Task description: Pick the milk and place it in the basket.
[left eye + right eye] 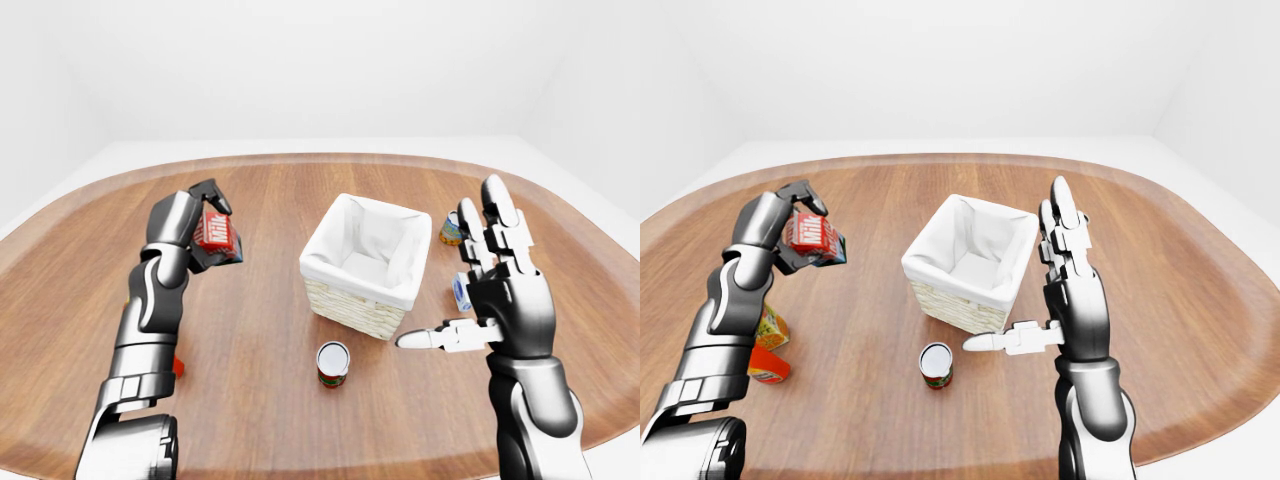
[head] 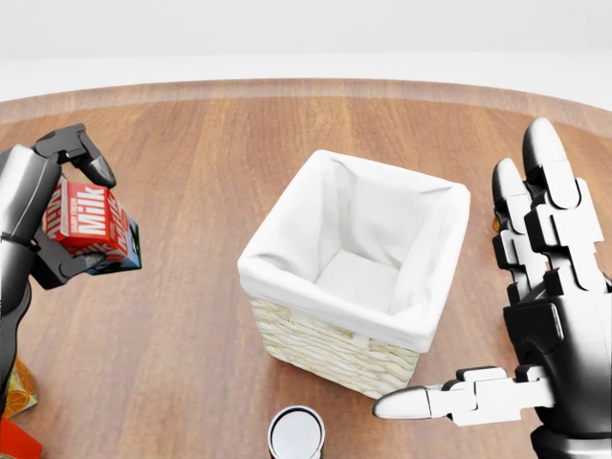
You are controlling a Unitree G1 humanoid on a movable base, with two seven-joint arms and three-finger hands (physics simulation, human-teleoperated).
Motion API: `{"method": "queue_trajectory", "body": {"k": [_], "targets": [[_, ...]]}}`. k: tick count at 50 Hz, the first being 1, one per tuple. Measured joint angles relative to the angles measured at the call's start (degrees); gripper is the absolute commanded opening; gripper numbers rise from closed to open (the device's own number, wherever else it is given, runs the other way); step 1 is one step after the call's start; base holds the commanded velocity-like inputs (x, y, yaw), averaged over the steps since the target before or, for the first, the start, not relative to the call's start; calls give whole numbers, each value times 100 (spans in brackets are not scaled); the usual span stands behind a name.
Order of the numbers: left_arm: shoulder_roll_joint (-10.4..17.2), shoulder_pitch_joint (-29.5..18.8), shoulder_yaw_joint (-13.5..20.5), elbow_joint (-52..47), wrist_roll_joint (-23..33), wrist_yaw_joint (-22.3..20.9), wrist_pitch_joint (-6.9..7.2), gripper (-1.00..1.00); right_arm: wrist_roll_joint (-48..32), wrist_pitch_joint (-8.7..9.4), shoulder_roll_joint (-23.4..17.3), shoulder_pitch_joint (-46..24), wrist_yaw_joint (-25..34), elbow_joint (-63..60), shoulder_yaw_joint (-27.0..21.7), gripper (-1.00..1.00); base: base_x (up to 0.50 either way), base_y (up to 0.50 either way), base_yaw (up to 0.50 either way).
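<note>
The left hand (image 2: 59,206) grips the red milk carton (image 2: 88,221) aloft, left of the white-lined wicker basket (image 2: 356,277), ready to carry across; the right hand (image 2: 535,316) hovers open.

Rectangular wooden table (image 1: 1200,300) bears lined basket (image 1: 968,262), upright can (image 1: 936,364), cartons (image 1: 768,347) at left.

Red milk (image 2: 86,222) carton (white lettering), tilted, held above the worktop at head view's left; white-lined wicker basket (image 2: 330,349) centre, upright.
</note>
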Motion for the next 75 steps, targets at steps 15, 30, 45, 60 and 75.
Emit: {"method": "queue_trajectory", "body": {"k": [15,30,45,60,75], "targets": [[169,-804,-8,10,-162,-298,210,-100,-9,0,1,2,0,13,5,100,0,0,0],[64,-1373,-140,-56,-227,-484,471,-100,-5,0,0,1,4,26,4,100,0,0,0],[-268,-1723,-346,99,-293,-484,594,-100,-7,0,0,1,3,28,9,100,0,0,0],[-682,-1884,-577,264,-203,-411,586,-100,-10,0,1,10,4,23,2,100,0,0,0],[-915,-1894,-692,244,-83,-426,571,-100,12,0,2,13,11,20,-5,100,0,0,0]]}}
